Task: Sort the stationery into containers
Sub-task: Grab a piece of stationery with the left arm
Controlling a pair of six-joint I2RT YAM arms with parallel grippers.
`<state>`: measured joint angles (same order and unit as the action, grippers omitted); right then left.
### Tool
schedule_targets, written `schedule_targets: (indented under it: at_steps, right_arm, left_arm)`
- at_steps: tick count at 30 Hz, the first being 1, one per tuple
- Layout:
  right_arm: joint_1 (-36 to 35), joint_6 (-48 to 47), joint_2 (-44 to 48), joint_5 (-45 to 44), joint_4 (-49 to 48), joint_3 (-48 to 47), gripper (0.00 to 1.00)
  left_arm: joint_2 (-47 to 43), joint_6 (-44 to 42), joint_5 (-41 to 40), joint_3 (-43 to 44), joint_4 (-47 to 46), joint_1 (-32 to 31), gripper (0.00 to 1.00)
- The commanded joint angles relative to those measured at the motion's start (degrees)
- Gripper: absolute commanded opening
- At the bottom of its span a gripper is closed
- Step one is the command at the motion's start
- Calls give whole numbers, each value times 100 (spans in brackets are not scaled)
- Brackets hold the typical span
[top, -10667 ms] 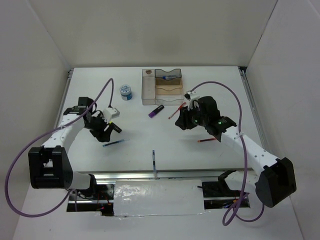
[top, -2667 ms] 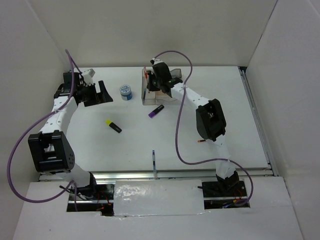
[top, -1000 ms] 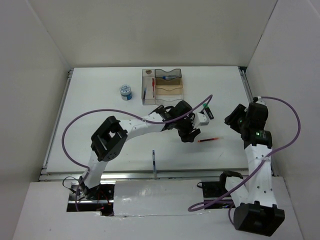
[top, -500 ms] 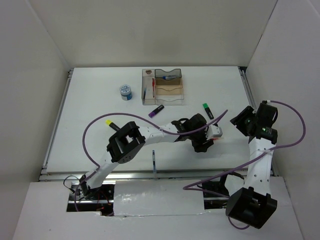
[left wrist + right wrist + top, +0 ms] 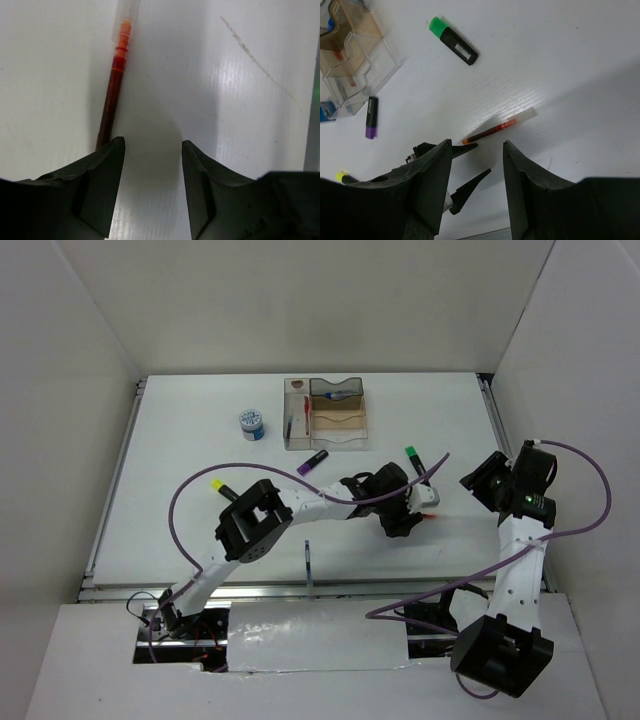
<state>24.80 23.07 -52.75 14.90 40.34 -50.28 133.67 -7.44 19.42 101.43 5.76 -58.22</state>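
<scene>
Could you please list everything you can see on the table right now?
organiser: one, smoky-brown, far centre.
bottle: one, clear with blue cap, organiser's far compartment.
stored red pen: one, red, organiser's left slot.
stored blue pen: one, blue, beside it.
tub: one, blue-white, left of organiser.
purple highlighter: one, purple, just before organiser.
green highlighter: one, green-capped, right of the purple one.
yellow highlighter: one, yellow-capped, left side, partly hidden.
loose red pen: one, red, right of centre, lying flat.
dark pen: one, dark, near edge, centre.
left tool: one, black, open, by the loose red pen.
right tool: one, black, open, raised at right.
</scene>
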Motion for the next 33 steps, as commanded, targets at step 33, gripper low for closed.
schedule_targets:
  at_steps: [33]
  right_arm:
    - [139,4,-95,163,-167,124,50]
  left_arm:
    - [792,-635,440,1476,1216,258,63]
